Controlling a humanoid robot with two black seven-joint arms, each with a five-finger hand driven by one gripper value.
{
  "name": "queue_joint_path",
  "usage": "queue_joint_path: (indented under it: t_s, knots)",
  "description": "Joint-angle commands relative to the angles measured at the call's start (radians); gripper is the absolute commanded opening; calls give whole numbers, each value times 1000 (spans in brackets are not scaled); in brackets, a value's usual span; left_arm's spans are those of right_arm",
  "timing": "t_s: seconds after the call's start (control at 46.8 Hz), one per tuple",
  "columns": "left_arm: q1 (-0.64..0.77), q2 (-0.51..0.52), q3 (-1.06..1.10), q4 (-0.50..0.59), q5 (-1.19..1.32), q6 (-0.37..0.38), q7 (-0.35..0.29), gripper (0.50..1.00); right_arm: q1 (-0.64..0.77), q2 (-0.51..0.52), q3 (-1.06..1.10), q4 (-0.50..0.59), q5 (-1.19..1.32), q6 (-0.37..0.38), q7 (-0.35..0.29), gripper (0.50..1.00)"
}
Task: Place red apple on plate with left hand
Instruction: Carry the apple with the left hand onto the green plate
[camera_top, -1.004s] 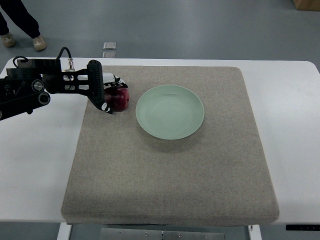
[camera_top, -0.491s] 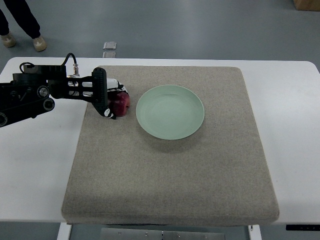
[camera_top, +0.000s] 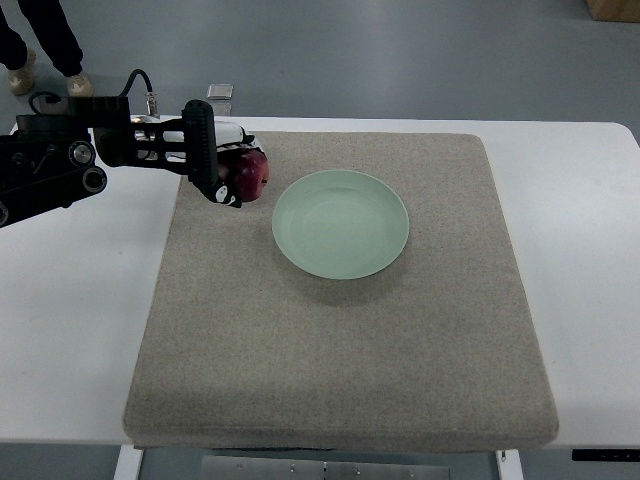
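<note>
— Where is the red apple (camera_top: 251, 175) right now?

— In the left hand (camera_top: 222, 170), whose black fingers (camera_top: 212, 160) are wrapped around it. It sits over the far left corner of the grey mat (camera_top: 340, 330), just left of the green plate (camera_top: 340, 223) and not touching it.

— And the plate?

— Nothing on it, resting toward the back of the mat (which lies on the white table (camera_top: 70, 320)).

— Anyone about?

— A person's legs and shoes (camera_top: 45, 45) show on the floor at the top left.
</note>
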Motion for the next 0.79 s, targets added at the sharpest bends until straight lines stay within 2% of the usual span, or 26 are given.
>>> queue_joint_path:
  t_s: [0.0, 0.149, 0.448, 0.769]
  knots:
    - [-26, -22, -1, 0, 0, -4, -6, 500, 0, 0, 0, 0, 0, 0, 0, 930]
    - [-47, -110, 0, -1, 2, -4, -11, 500, 0, 0, 0, 0, 0, 0, 0, 930]
    - [-69, -220, 5, 2, 45, -9, -25, 500, 0, 0, 0, 0, 0, -1, 0, 930]
    - [-31, -288, 25, 31, 74, -13, -25, 500, 0, 0, 0, 0, 0, 0, 0, 930]
